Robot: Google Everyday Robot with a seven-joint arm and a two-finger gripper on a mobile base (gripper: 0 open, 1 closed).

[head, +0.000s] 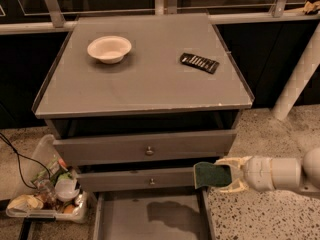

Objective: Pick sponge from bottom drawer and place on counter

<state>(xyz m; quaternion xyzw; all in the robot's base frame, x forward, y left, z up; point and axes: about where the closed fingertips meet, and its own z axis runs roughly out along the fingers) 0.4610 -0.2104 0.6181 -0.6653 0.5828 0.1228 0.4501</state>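
Gripper (219,175): pale cream, two curved fingers, reaching in from the right on a rounded white arm; clamped on the sponge from its upper and lower edges.

Sponge (210,175): flat rectangle, dark green rough face to the camera; held in the air at the right end of the middle drawer (115,180), above the right side wall of the bottom drawer.

Bottom drawer (125,219): pulled out, shallow grey tray, smooth floor with a dark shadow, low sides.

Counter (145,84): flat matte grey square, thin raised rim, small chip on the near edge; broad bare middle and near part.

White bowl (109,49): round, far left on counter.

Black ridged object (199,62): rectangular, far right, well apart from bowl.

Floor (260,219): speckled stone.
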